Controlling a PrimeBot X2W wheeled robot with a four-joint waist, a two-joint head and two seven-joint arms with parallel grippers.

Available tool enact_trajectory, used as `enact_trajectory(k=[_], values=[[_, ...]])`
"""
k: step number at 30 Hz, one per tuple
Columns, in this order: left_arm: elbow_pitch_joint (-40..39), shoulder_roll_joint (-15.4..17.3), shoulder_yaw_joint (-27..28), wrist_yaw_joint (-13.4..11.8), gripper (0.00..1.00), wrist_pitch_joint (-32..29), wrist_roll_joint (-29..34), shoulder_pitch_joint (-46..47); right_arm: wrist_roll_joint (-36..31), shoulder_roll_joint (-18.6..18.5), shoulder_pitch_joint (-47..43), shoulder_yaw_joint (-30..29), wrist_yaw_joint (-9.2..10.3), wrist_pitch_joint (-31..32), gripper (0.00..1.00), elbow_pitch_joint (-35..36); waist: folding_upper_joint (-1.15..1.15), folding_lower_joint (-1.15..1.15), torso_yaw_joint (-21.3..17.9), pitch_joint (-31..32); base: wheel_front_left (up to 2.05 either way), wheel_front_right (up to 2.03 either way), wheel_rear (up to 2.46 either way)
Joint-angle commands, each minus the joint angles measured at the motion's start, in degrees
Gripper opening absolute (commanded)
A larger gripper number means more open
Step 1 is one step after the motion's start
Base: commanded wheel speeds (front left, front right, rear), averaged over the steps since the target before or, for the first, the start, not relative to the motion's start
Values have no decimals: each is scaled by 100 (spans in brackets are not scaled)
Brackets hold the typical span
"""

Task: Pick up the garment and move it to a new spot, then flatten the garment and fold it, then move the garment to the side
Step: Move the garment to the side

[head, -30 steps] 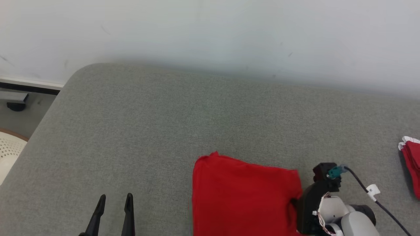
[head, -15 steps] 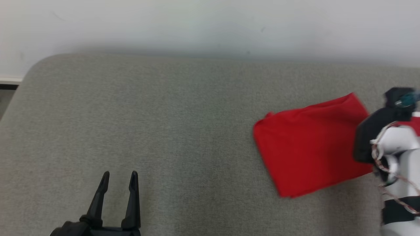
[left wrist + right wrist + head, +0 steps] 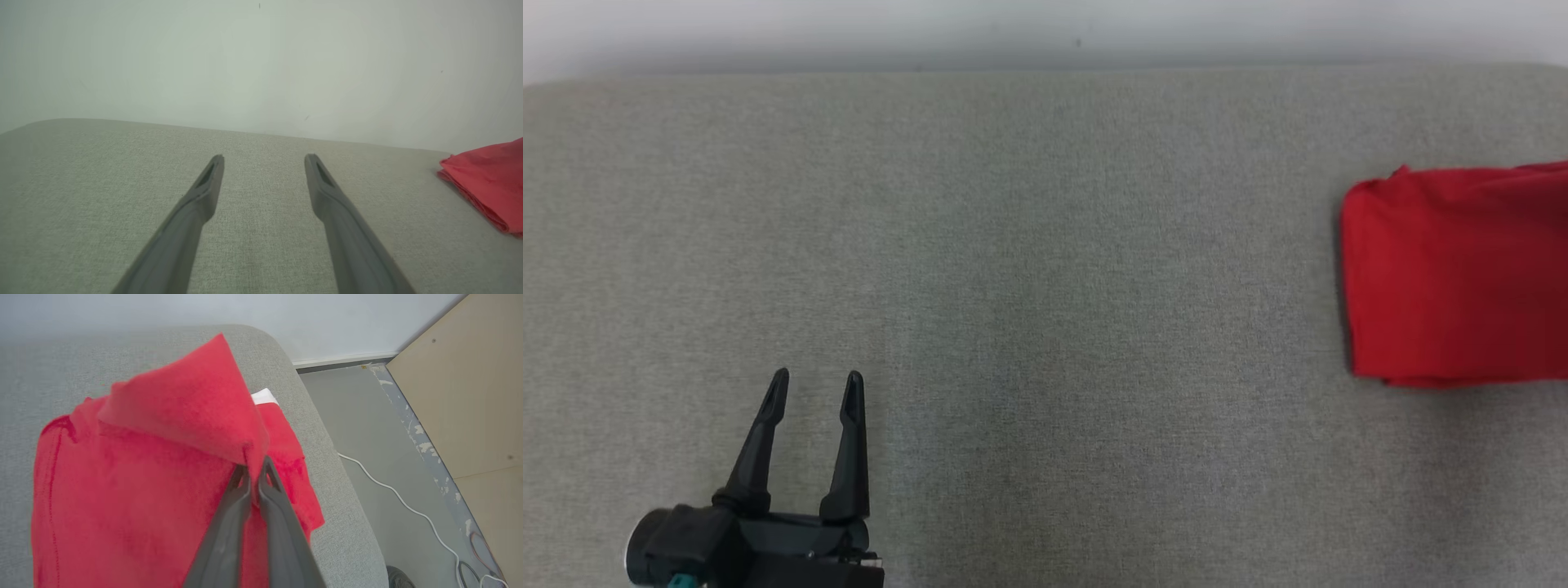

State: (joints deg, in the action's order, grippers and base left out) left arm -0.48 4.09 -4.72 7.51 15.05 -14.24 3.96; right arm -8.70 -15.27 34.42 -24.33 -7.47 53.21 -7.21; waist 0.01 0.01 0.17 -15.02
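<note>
**Red garment carried to the cushion's right end**

The head camera has swung during the last second, so the whole scene has slid across. Beyond that, the red garment (image 3: 1454, 273) has turned. Half a second ago it lay slanted to the back edge of the grey cushion (image 3: 1045, 245); now its sides run square to that edge.

A pale wall (image 3: 1045, 24) rises straight behind the cushion's back edge. In the right wrist view, another red cloth (image 3: 288, 437) with a white scrap (image 3: 264, 396) pokes out from under the garment, close to the cushion's rounded right corner. Past the right edge lies a grey floor (image 3: 359, 416) with a white cable (image 3: 392, 494) snaking across it. A beige panel (image 3: 470, 396) stands along the floor's far side, and a few coloured wires (image 3: 478, 547) lie at its foot.

The garment is held up, folded, over the right end of the cushion, well apart from the left gripper (image 3: 817, 376). That gripper hovers low over the front-left part of the cushion. Its fingers are spread wide with nothing between them, and they point toward the back edge. The right gripper (image 3: 255, 465) has its fingers pinched together on the garment's cloth, and one corner is pulled up into a peak above the rest.
</note>
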Motion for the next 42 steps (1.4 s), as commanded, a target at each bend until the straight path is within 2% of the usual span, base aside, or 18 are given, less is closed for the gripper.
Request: enact_trajectory(k=[1,8,14,15,16,22,25,28,30,34,42], values=[[-3,43,11,-8,100,12,-9,73,-70,-55,108,-7,-1,-16,0,-26,-1,-1,-133,-254,0,0,0],[-41,208,-108,-8,100,11,4,302,-537,-715,503,35,-1,-562,0,-624,-1,-1,-156,-648,0,0,0],[20,258,-254,-8,100,12,27,477,-938,-1088,760,213,-1,-1278,2,-1289,-1,-1,-123,-819,0,0,0],[35,255,-273,-8,100,12,34,481,-978,-1123,767,296,-1,-1436,71,-1335,-1,-1,-119,-826,0,0,0],[36,253,-279,-8,100,12,50,501,-1025,-1160,783,342,-1,-1617,100,-1344,-1,-1,-119,-834,0,0,0],[-145,259,-325,-8,100,12,30,532,-1224,-1139,818,476,-1,-2178,100,-1653,-1,-1,-171,-765,0,0,0],[-168,276,-200,-9,100,12,31,399,-1120,-1054,762,550,-1,-2409,100,-1731,-1,-1,-214,-615,0,0,0],[-269,183,-57,-10,100,12,-23,322,-902,-1055,600,727,-1,-2910,100,-1778,-1,-1,-259,-400,0,0,0],[-288,116,110,-18,100,12,42,222,-445,-997,507,856,-1,-3347,100,-1842,-1,-1,-284,-209,0,0,0],[-242,2,337,-59,100,11,145,11,492,-552,248,1074,-1,-4119,100,-1749,-1,-1,-369,166,0,0,0],[90,-106,611,-211,100,12,50,-408,1894,-4,-1179,2141,0,-5238,100,-849,-1,-1,-331,922,0,0,0]])
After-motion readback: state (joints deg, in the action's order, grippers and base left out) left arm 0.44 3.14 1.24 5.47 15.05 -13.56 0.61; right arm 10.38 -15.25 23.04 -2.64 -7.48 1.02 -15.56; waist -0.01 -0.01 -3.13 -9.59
